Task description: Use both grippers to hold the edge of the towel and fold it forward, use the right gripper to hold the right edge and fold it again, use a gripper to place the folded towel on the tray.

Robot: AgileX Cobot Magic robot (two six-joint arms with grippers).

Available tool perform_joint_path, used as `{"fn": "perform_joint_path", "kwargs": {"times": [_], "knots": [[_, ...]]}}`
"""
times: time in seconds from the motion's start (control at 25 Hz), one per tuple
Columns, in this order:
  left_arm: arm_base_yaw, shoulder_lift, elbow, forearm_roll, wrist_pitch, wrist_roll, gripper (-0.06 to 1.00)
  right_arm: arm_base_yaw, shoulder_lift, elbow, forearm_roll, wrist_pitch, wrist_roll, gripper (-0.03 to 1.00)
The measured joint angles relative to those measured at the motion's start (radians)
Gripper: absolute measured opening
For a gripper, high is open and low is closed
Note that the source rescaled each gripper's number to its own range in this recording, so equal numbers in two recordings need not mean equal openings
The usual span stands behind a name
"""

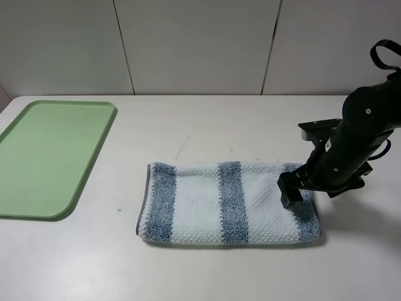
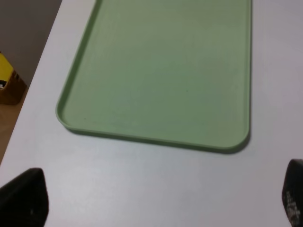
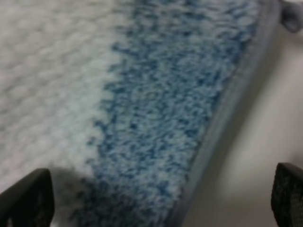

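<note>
Fingers [image 3: 26, 198] of right gripper [image 1: 292, 191] apart over one towel [image 1: 207, 204]; one tray [image 1: 37, 157].

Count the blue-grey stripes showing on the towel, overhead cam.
3. On the towel: left stripe by the hem, middle stripe, right stripe partly under the right gripper. Any cloth folded underneath may hide more.
</note>
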Motion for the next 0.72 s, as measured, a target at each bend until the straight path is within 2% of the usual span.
{"fn": "perform_joint_path", "kwargs": {"times": [0.72], "knots": [[0.000,0.000,0.000,0.000,0.000,0.000,0.99,-0.004,0.150,-0.014,0.012,-0.060,0.000,1.00]]}}
